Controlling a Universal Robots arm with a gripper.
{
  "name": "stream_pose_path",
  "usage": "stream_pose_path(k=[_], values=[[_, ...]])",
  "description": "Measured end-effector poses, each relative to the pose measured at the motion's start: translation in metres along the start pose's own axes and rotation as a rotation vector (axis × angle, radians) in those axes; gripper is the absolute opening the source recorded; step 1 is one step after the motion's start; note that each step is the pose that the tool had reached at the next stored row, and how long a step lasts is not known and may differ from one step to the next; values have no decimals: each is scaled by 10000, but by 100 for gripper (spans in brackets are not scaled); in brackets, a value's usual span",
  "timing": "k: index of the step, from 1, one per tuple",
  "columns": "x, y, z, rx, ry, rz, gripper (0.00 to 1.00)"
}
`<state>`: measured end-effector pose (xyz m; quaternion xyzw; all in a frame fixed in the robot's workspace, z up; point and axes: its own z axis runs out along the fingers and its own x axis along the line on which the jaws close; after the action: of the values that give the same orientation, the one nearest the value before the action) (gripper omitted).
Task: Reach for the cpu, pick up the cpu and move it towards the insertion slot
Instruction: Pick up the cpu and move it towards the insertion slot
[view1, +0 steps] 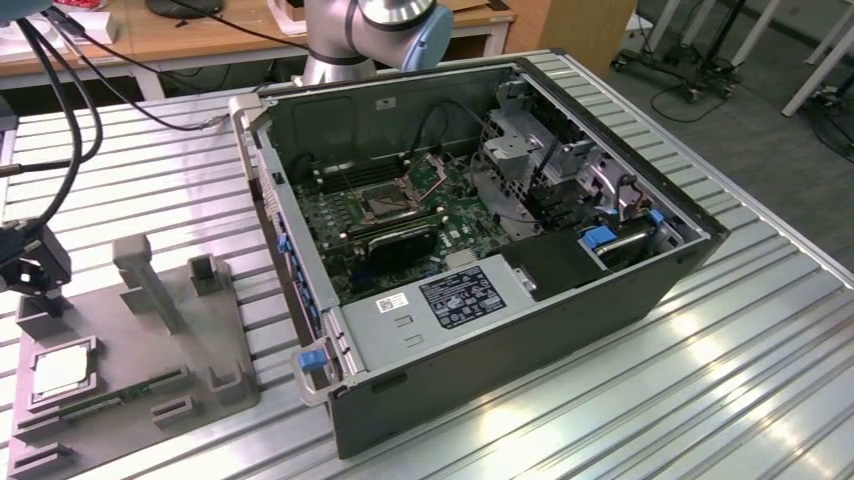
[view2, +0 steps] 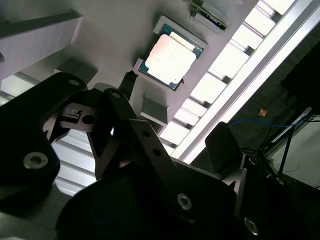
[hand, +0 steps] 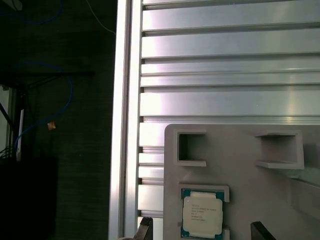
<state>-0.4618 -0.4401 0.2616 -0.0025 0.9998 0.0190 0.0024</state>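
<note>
Reach step: gripper (view1: 38, 290) hovers empty, jaws spread wide, above the cpu (hand: 201, 214), which lies flat and untouched in a recess of the grey tray (hand: 240, 150). The insertion slot (view1: 380, 203) is far off inside the case (view1: 574, 320). Next move calls for a straight descent, jaws straddling the chip.

The pincer (view1: 40, 298) hovers near the cpu (view1: 60, 372) in the grey tray (view1: 134, 345).

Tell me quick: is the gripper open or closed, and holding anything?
Gripper: open, holding nothing; it hovers above the cpu, which lies in the grey tray.
</note>
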Motion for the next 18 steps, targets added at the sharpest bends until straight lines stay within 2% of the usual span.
stream_pose_path(k=[11, 18], values=[[-1, -9, 14, -2, -3, -2, 83], [1, -147, 127, -19, -1, 0, 83]])
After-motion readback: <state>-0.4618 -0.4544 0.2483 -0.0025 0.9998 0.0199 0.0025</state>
